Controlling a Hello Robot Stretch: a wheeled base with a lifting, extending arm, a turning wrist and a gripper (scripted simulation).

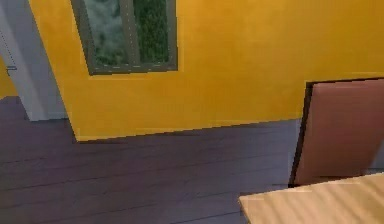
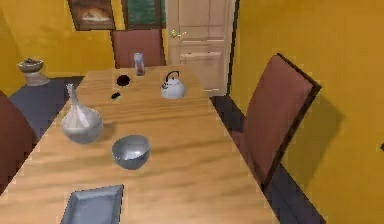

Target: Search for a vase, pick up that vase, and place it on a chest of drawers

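Gripper's state I cannot tell. On the wooden table (image 2: 190,140) a grey long-necked vase (image 2: 80,120) stands upright, toward the arm side view's left. A grey bowl (image 2: 131,151) sits just beside it, and a pale kettle (image 2: 172,87) stands farther up the tabletop. A brown chair (image 2: 280,115) stands alongside the table's other edge.

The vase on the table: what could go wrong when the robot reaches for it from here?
The vase has a narrow neck and stands near the table edge at the arm side view's left; a bump might tip it off. The bowl close beside it could be knocked. Driving forward to line up, the base may hit the chair ahead.
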